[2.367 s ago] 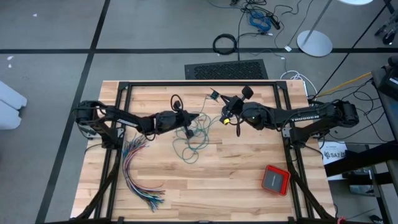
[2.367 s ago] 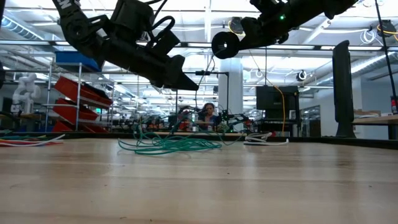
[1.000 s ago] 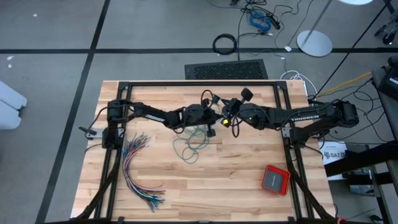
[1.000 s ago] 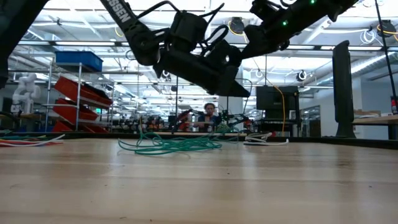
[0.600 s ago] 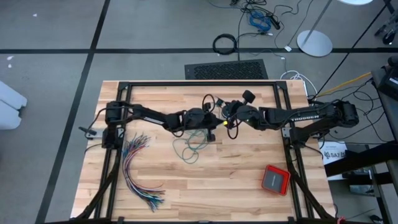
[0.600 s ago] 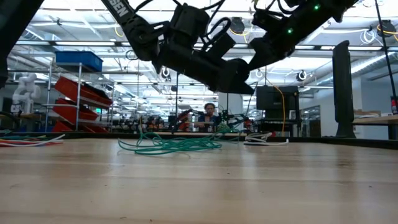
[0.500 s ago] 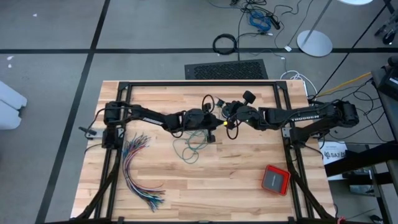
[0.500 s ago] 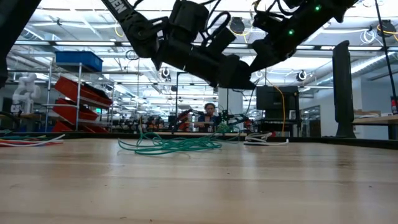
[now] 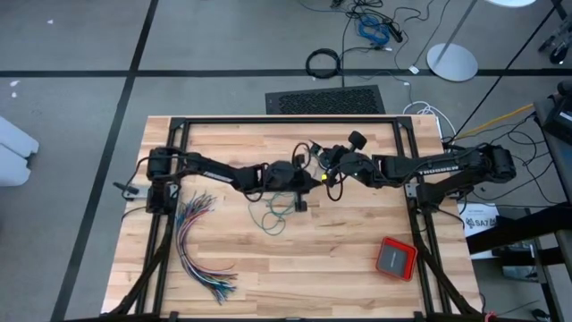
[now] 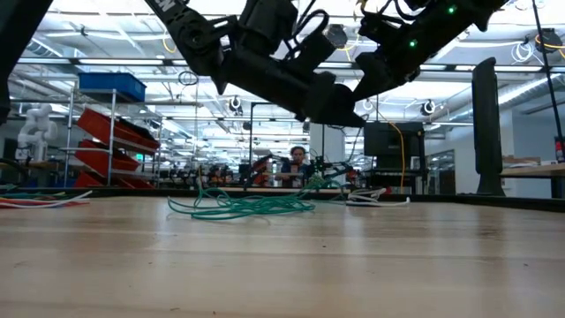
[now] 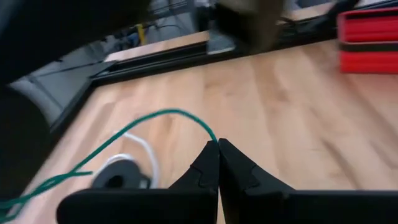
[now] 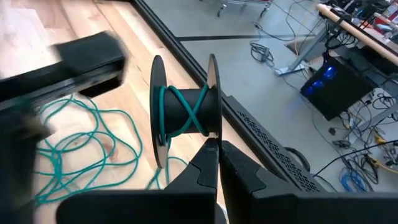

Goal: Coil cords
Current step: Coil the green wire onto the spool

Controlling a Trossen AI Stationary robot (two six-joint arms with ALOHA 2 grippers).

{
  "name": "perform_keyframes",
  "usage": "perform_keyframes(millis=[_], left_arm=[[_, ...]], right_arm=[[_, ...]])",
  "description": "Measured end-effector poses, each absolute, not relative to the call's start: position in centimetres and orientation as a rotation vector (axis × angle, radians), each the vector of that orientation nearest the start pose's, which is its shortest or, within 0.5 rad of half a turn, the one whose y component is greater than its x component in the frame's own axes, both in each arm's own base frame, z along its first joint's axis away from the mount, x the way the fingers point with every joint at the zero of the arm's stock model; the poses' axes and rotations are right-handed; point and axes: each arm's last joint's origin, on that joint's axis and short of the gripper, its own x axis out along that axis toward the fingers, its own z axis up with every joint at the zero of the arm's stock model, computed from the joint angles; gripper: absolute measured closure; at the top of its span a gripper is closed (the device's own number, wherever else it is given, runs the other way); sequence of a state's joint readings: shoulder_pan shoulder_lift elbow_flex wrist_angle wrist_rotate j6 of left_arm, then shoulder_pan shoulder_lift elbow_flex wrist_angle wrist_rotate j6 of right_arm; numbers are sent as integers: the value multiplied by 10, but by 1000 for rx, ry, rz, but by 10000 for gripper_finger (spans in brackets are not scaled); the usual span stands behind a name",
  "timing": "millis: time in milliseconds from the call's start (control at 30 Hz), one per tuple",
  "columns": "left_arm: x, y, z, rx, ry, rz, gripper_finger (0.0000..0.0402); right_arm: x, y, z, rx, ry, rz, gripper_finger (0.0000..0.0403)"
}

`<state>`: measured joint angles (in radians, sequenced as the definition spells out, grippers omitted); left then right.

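Light wooden table; loose teal-green cord near the middle. Fanned many-coloured wires toward the left; red box at the right.

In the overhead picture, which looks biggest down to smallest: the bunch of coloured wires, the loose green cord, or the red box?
1. Bunch of coloured wires, the longest spread.
2. Loose green cord, a smaller tangle, partly under the arms.
3. Red box, smallest, though not much smaller than the green cord's visible part.

Cord mid-table; wire bundle left, box right.
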<state>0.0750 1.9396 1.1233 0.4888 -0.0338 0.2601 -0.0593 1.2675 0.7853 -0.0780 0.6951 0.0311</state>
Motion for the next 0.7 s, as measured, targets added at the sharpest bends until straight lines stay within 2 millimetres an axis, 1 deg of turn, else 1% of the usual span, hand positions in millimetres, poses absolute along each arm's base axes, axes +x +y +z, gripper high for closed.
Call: perform_keyframes(millis=[133, 333, 433, 700], left_arm=[[416, 26, 178, 263, 378, 53, 402], [411, 29, 168, 265, 439, 74, 402], [407, 37, 161, 264, 468, 112, 402], [397, 64, 151, 219, 505, 185, 402]], right_arm=[[261, -33, 247, -136, 531, -723, 403], [263, -31, 250, -134, 496, -713, 403], [265, -29, 253, -138, 468, -702, 403], [266, -28, 254, -137, 454, -697, 403]])
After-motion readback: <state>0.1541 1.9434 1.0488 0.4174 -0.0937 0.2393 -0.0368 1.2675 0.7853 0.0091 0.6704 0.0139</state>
